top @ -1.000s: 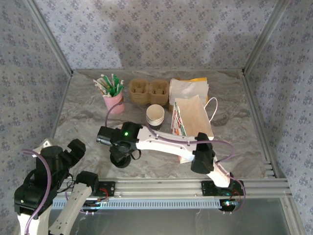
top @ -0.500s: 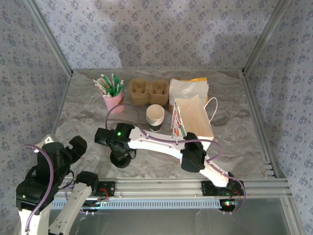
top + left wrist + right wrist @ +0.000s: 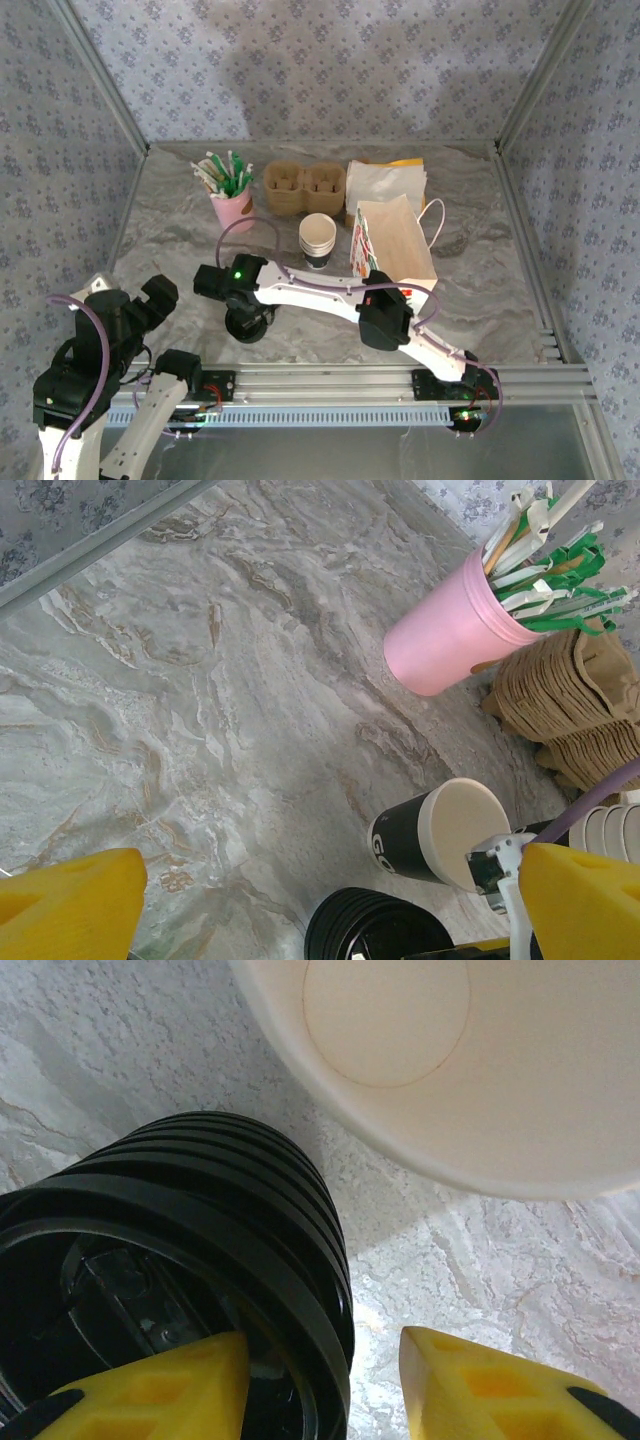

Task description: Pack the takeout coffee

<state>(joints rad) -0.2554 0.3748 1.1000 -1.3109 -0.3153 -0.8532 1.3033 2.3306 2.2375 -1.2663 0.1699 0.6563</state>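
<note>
The takeout coffee cup is in view. My right gripper point(image 3: 246, 312) reaches left across the table to a stack of black lids point(image 3: 244, 325). In the right wrist view the gripper point(image 3: 320, 1345) is open and straddles the rim of the lid stack point(image 3: 170, 1250). One yellow finger point(image 3: 150, 1385) sits inside the top lid, and the other finger point(image 3: 490, 1380) stands outside with a gap to the rim. My left gripper point(image 3: 156, 296) hangs at the near left. It is wide open point(image 3: 330, 880), holds nothing, and faces the lid stack point(image 3: 375, 925).
A stack of lidless white cups with a dark base point(image 3: 318, 238) stands mid-table. Beside it is a paper bag point(image 3: 395, 245). Along the back sit a pink cup of straws point(image 3: 232, 205), brown cup carriers point(image 3: 303, 188) and napkins point(image 3: 385, 180). The walls have metal frame rails.
My right gripper's jaws have narrowed round the lid stack's rim, and that arm's elbow has shifted left. The left arm has barely moved.
</note>
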